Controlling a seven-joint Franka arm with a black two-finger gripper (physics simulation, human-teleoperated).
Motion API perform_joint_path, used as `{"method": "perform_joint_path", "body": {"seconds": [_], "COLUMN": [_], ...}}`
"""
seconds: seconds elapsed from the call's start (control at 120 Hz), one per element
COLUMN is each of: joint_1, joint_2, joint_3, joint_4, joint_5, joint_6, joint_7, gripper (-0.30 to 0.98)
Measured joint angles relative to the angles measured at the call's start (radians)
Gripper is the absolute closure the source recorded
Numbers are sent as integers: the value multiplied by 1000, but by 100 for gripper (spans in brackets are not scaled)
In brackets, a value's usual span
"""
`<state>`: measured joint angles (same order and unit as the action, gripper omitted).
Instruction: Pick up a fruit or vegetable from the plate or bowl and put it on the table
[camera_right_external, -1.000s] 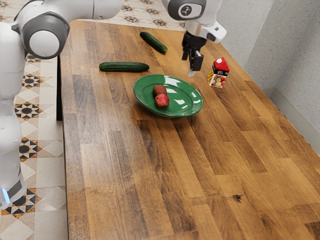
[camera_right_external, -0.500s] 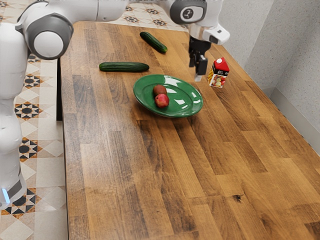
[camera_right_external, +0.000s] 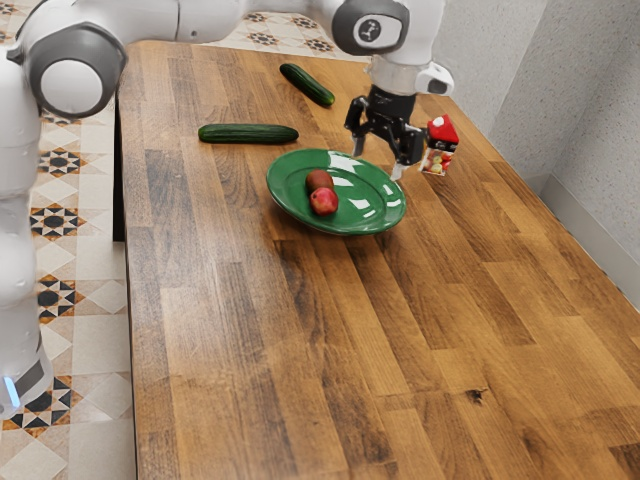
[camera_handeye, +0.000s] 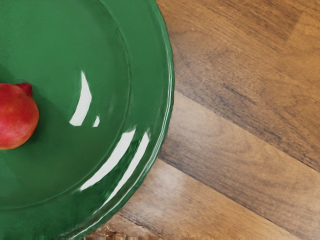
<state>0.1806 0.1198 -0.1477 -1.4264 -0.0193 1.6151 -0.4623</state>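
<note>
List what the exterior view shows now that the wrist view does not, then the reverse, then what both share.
Exterior view: the arm and its open gripper, a cucumber near the plate, another cucumber farther off, the red-topped carton, and a brownish fruit beside a red one.

Wrist view: a close-up of the red fruit, cut off by the picture's edge, with its short crown in profile.

Both: the green plate holding the red fruit, and the wooden table.
</note>
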Motion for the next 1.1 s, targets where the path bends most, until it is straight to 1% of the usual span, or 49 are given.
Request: {"method": "perform_joint_path", "body": {"seconds": [0.05,0.108,0.192,0.35,0.45,0.575,0.667,0.75,0.858,0.975,1.1], "joint_1": [-53,-105,-131,-97,-69,-59,-89,-155,-230,-225,-208], "joint_2": [-28,-72,-103,-116,-134,-151,-162,-171,-192,-201,-200], "joint_3": [81,151,203,218,220,231,233,241,257,282,291], "joint_4": [-94,-212,-281,-297,-297,-320,-352,-388,-414,-420,-433], "joint_5": [-9,-23,-47,-60,-64,-69,-68,-63,-41,-18,-9], "joint_6": [24,74,139,193,183,156,136,124,114,108,108], "joint_7": [-68,-128,-191,-320,-421,-527,-591,-635,-680,-718,-750], "gripper": [0,0,0,0,0,0,0,0,0,0,0]}}
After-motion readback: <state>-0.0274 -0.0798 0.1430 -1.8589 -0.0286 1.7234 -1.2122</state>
